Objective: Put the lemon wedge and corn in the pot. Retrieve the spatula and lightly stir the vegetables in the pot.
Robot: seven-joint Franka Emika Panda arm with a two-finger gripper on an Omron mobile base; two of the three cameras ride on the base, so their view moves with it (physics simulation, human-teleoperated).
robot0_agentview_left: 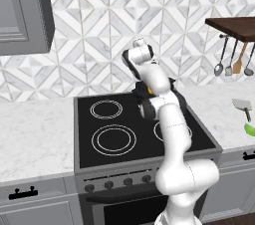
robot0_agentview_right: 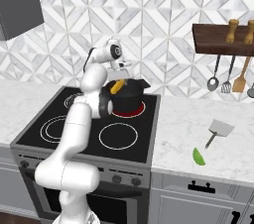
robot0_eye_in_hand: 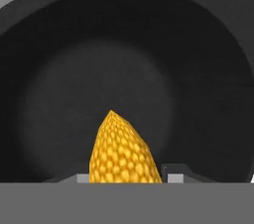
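The black stovetop [robot0_agentview_right: 74, 134] bears the pot [robot0_agentview_right: 130, 100]; the marble counter [robot0_agentview_right: 178, 134] bears spatula [robot0_agentview_right: 220, 131] and lemon wedge [robot0_agentview_right: 198, 157].

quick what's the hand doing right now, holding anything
Hand: closed on the corn, held over the open pot.

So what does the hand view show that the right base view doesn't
Hand view alone: the bare dark floor inside the pot, and the kernels on the corn pointing into it. Right base view alone: the spatula and green lemon wedge on the counter, the glowing red burner and hanging utensils. Both: corn held in the gripper over the pot.
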